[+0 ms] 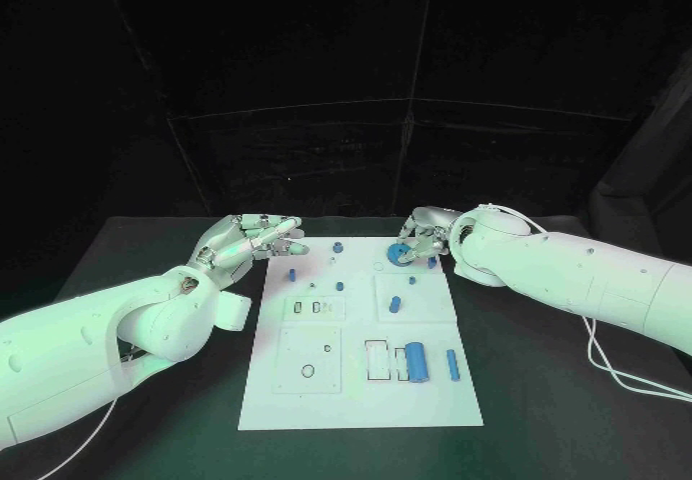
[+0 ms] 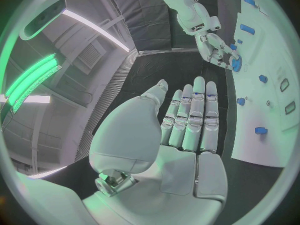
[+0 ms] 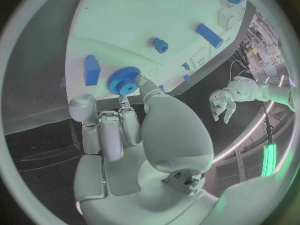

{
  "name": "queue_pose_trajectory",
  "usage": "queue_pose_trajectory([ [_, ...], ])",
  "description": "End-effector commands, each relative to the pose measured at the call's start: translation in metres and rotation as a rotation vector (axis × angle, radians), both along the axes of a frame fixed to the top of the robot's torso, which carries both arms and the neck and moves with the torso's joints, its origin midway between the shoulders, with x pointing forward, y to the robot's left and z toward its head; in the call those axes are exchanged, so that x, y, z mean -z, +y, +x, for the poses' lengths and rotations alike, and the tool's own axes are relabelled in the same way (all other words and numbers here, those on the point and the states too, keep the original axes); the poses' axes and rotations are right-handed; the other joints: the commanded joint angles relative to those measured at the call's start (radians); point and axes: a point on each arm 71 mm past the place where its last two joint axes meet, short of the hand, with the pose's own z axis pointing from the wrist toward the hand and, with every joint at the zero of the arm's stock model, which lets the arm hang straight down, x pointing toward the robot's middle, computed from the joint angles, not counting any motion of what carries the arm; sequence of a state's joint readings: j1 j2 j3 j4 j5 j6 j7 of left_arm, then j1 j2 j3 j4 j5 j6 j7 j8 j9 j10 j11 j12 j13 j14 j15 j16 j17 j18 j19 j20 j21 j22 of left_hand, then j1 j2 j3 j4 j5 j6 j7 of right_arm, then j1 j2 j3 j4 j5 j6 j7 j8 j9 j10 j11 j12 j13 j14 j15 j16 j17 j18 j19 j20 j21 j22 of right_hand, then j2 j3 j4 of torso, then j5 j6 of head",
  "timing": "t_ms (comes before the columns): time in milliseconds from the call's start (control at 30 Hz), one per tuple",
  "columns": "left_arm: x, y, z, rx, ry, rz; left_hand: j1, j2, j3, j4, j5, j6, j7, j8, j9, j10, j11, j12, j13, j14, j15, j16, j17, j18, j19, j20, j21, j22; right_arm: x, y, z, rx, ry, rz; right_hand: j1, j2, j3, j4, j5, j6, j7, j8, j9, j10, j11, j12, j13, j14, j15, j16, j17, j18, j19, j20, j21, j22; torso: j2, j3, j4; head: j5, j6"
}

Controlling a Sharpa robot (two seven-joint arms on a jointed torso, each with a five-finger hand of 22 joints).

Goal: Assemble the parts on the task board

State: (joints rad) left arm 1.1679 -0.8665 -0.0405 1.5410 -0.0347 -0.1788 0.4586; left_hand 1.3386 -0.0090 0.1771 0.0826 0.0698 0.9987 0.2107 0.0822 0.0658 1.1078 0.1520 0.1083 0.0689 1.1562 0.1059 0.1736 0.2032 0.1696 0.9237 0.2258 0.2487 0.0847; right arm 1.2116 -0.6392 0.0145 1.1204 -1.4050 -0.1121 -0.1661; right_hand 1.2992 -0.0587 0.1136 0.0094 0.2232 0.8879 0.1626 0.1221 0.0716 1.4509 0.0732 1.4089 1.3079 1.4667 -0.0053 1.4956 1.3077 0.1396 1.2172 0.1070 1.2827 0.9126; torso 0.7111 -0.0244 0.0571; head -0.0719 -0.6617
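Note:
The white task board [image 1: 289, 395] lies in the middle of the black table. My right hand [image 1: 426, 238] is over the board's far right corner and pinches a blue gear [image 1: 398, 254] between thumb and fingertips. In the right wrist view the gear [image 3: 124, 81] sits at the tips of that hand [image 3: 134, 130], just above the board [image 3: 125, 20]. My left hand [image 1: 257, 238] hovers by the board's far left corner, fingers straight and holding nothing; the left wrist view shows its palm [image 2: 187, 135] bare, with the gear [image 2: 235, 62] beyond it.
A blue cylinder [image 1: 417, 361] and a slim blue bar [image 1: 451, 364] lie in the board's near right part. Small blue pegs [image 1: 336, 246] stand along the far end. A blue block [image 3: 92, 70] stands close beside the gear. A white cable [image 1: 613, 370] trails from my right arm.

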Motion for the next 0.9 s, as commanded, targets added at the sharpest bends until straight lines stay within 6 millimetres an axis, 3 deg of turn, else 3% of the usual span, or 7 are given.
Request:
queue_pose_trajectory([
  [33,-0.001,-0.001,0.000,0.014,-0.006,-0.005,0.000,0.002,0.001,-0.004,-0.003,-0.001,0.004,-0.005,-0.001,0.001,0.003,-0.007,-0.001,0.002,0.002,-0.006,0.001,0.016,0.010,0.000,-0.006,-0.001,0.000,0.000,0.000,0.002,0.006,-0.025,0.012,0.006,0.006,-0.006,-0.008,0.016,-0.001,0.011,0.003,0.014,-0.001,0.011,0.082,0.068,0.002,0.007,0.073,-0.014,0.009,-0.002,0.009,0.005,0.000,0.0004,0.0003,-0.001,-0.003],
  [533,0.001,0.000,0.001,0.014,0.032,-0.032,-0.001,0.000,0.001,-0.006,-0.005,-0.002,0.005,-0.006,-0.001,0.000,0.003,-0.009,-0.001,0.004,0.002,-0.007,0.003,0.016,0.014,0.000,-0.005,-0.001,-0.001,0.003,-0.001,-0.029,-0.023,-0.069,0.054,0.020,0.062,-0.063,-0.044,0.070,-0.010,0.037,0.004,0.041,-0.009,0.047,0.129,0.072,-0.004,0.017,0.097,-0.019,0.022,-0.007,0.027,0.033,0.000,0.0000,0.0000,-0.001,-0.004],
  [633,0.001,0.000,0.001,0.015,0.034,-0.034,-0.001,0.000,0.001,-0.007,-0.005,-0.002,0.004,-0.007,-0.001,0.000,0.003,-0.009,-0.001,0.004,0.002,-0.008,0.003,0.016,0.016,0.000,-0.004,-0.001,-0.002,0.006,-0.002,-0.039,-0.044,-0.078,0.064,0.035,0.089,-0.077,-0.071,0.107,-0.020,0.052,0.007,0.049,-0.018,0.058,0.142,0.073,-0.011,0.019,0.102,-0.020,0.026,-0.012,0.032,0.041,0.000,-0.0002,-0.0001,-0.001,-0.006],
  [733,0.001,0.000,0.001,0.016,0.035,-0.035,-0.001,0.000,0.001,-0.007,-0.005,-0.002,0.004,-0.007,-0.001,0.000,0.003,-0.009,-0.001,0.004,0.002,-0.008,0.003,0.016,0.016,0.000,-0.004,-0.001,-0.005,0.012,-0.004,-0.050,-0.092,-0.068,0.063,0.067,0.126,-0.081,-0.123,0.142,-0.033,0.064,0.009,0.058,-0.028,0.069,0.157,0.074,-0.020,0.022,0.109,-0.022,0.033,-0.021,0.039,0.054,0.000,0.0006,-0.0003,-0.001,-0.005],
  [900,0.001,0.000,0.001,0.016,0.035,-0.036,-0.001,0.000,0.001,-0.007,-0.005,-0.002,0.004,-0.007,-0.001,0.000,0.003,-0.009,-0.001,0.004,0.002,-0.008,0.003,0.016,0.016,0.000,-0.004,-0.001,-0.011,0.020,-0.008,-0.073,-0.168,-0.039,0.051,0.084,0.156,-0.082,-0.121,0.167,-0.043,0.070,0.009,0.072,-0.037,0.087,0.178,0.075,-0.027,0.025,0.115,-0.024,0.039,-0.027,0.046,0.064,0.000,-0.0001,-0.0004,0.001,-0.005],
])
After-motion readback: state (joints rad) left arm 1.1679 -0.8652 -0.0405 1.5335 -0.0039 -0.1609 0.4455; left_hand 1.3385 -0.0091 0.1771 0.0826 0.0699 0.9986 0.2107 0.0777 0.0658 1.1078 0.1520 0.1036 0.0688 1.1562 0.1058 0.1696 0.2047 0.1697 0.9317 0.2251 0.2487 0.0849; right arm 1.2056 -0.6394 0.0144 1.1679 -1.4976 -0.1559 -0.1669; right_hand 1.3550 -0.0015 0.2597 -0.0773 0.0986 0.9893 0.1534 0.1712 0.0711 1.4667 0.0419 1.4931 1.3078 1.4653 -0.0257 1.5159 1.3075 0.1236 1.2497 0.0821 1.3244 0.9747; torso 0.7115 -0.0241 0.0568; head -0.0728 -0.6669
